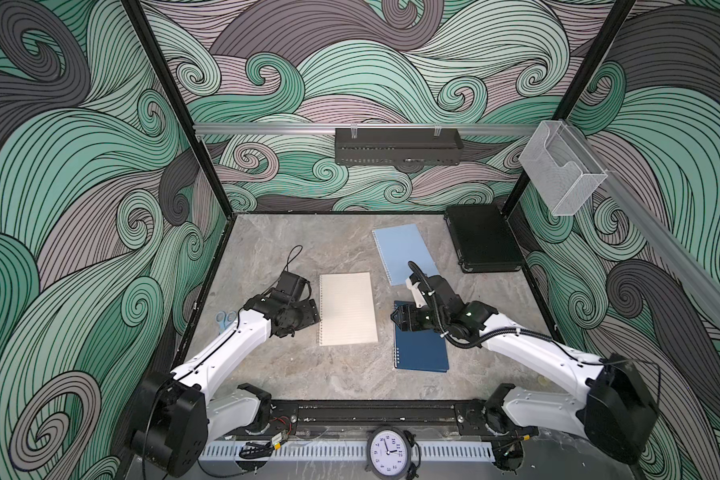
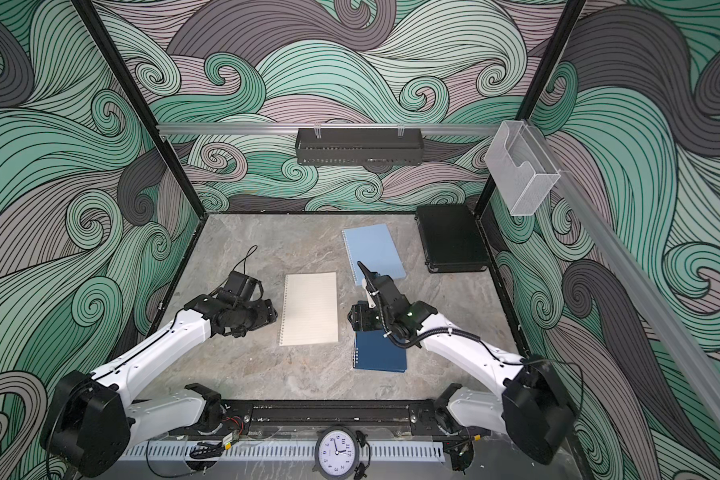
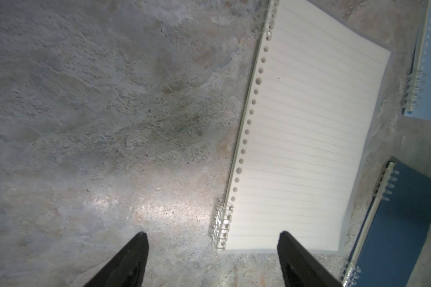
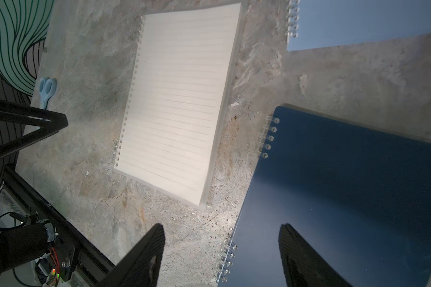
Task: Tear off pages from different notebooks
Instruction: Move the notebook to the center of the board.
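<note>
Left arm (image 1: 225,345) low beside cream notebook (image 1: 348,309), right arm (image 1: 533,353) over navy notebook (image 1: 422,355), both jaws spread, empty.

Cream notebook (image 1: 347,308), faint grey ruled lines; light-blue notebook (image 1: 404,249); navy notebook (image 1: 422,353); black case (image 1: 484,237); pale-blue scissors (image 1: 225,320); tabletop (image 1: 287,374) grey-beige marbled; walls (image 1: 80,166) teal, mint, grey swirls, black outlines; clock (image 1: 388,453) white-faced.

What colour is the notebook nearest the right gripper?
The notebook is dark navy; the right wrist view shows it best.
</note>
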